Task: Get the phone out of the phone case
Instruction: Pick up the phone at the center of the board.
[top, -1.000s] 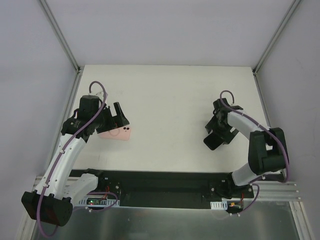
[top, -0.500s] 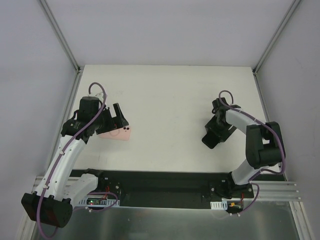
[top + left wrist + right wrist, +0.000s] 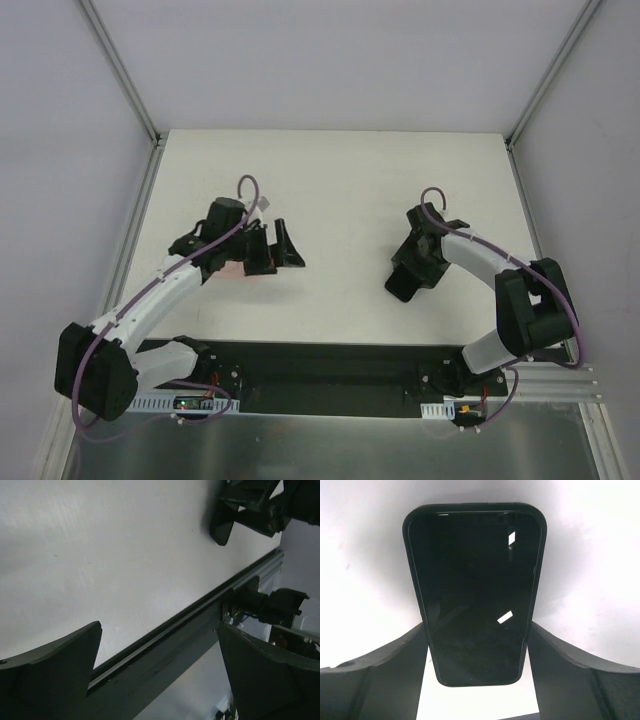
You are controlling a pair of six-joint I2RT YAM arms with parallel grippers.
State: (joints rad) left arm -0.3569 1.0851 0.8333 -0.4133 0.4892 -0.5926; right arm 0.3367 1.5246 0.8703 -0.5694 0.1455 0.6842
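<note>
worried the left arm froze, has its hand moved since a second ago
Yes. The left hand has swung right, away from the left edge of the white table and toward its middle.

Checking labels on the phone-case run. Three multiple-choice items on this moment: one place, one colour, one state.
1. Where is the glossy black rectangular phone?
A. on a shelf
B. between the fingers of the right gripper
C. in a bin
2. What colour is the flat item partly hidden under the left arm?
A. green
B. blue
C. pink
3. How does the left gripper stand?
A. open, empty
B. shut on a cable
C. shut on a cloth
Key: 1 B, its fingers sit against both long edges; 2 C, pink shows beside the arm from above; 3 A, nothing held between its fingers.
</note>
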